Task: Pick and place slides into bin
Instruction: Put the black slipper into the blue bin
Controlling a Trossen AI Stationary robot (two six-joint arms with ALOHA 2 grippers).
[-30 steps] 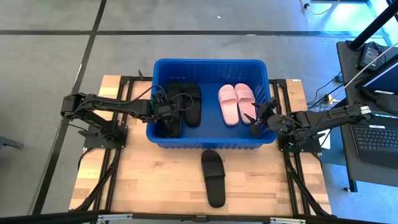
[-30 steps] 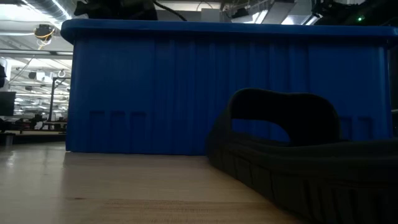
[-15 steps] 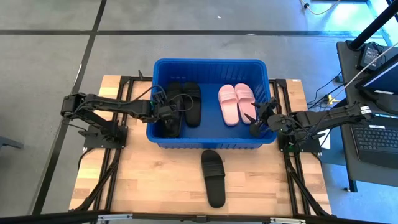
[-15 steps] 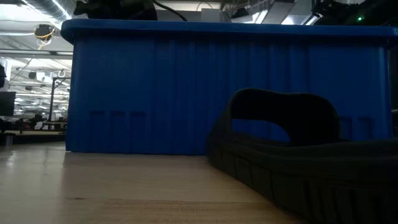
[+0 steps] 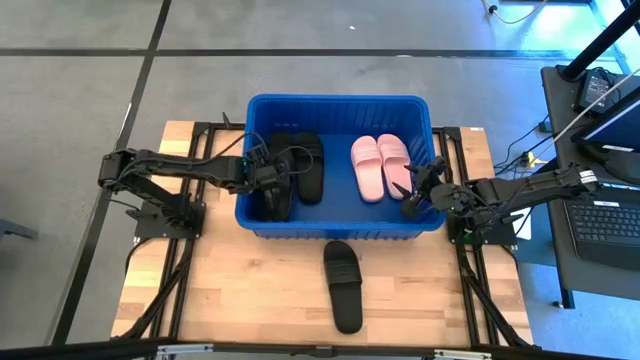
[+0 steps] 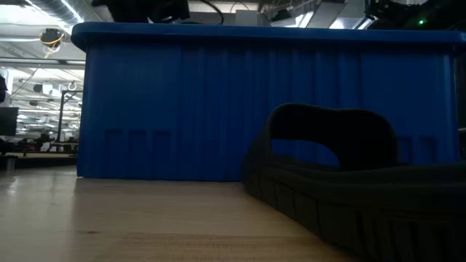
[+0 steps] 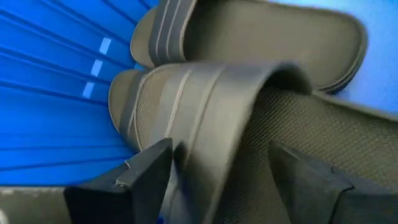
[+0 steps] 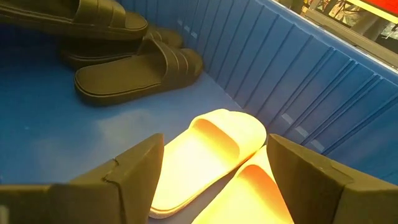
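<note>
The blue bin (image 5: 340, 225) stands at the table's far middle. Three black slides (image 5: 308, 165) lie in its left half, two of them partly stacked (image 8: 106, 37). Two pink slides (image 5: 380, 165) lie side by side in its right half. A further black slide (image 5: 343, 285) lies on its sole on the table in front of the bin. My left gripper (image 5: 268, 178) is open low in the bin, one finger on each side of a black slide's strap (image 7: 217, 118). My right gripper (image 5: 410, 195) stands open in the bin's near right corner, close above the pink slides (image 8: 211, 149). My left gripper (image 7: 217, 180) stands open across the strap of the black slide nearest the bin's left wall. One finger (image 7: 146, 171) is right at the strap's edge. I cannot tell whether it touches. The slide lies in the bin.
The bin's walls close in both grippers. Bare wooden tabletop (image 5: 230, 290) lies in front of the bin on both sides of the lone black slide, which fills the right of the low view (image 6: 349, 182). A desk with a keyboard (image 5: 610, 220) stands off the table's right.
My left arm's dark outline above the bin's rim has shifted a little in the low view. The slides and my right gripper have kept still.
</note>
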